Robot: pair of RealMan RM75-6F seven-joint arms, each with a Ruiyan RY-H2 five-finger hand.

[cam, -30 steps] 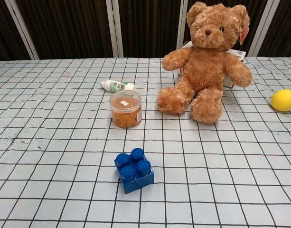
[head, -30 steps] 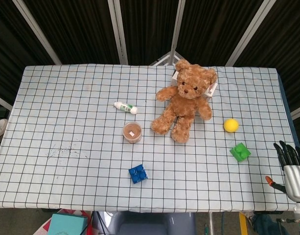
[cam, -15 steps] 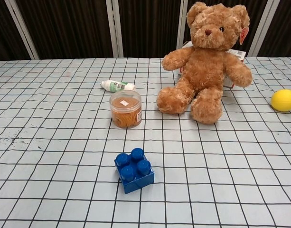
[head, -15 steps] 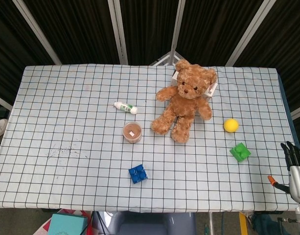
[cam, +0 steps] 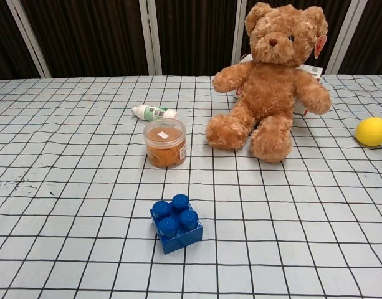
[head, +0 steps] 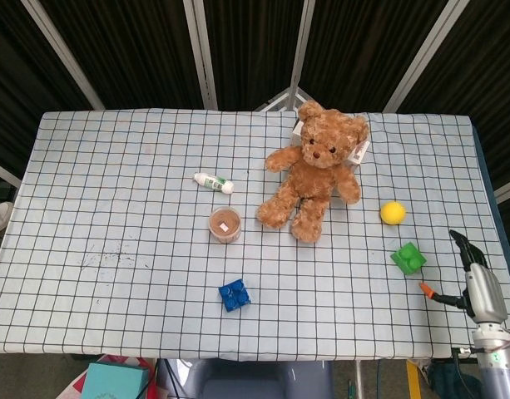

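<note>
Only real change over that last second was the right hand (head: 473, 278) down at the near right corner of the table (head: 113, 191). A second back it sat flat past the table edge with the fingers fanned out and pointing away from the robot; half a second on it had slid further right, nearly out of the head view. At this moment it had rolled edge-on and come back in toward the cloth, so it read as a narrow sliver with dark fingertips on top, and honestly I couldn't tell whether the fingers were apart or curled. It held nothing and touched nothing. Nearest thing to it was the green block (head: 408, 258), sitting on the checked cloth just left of the hand, with the yellow ball (head: 393, 213) a bit further back. The green block itself hadn't budged, so I'd judge this as the hand only lining up, no contact made. The left hand didn't show in either view.
</note>
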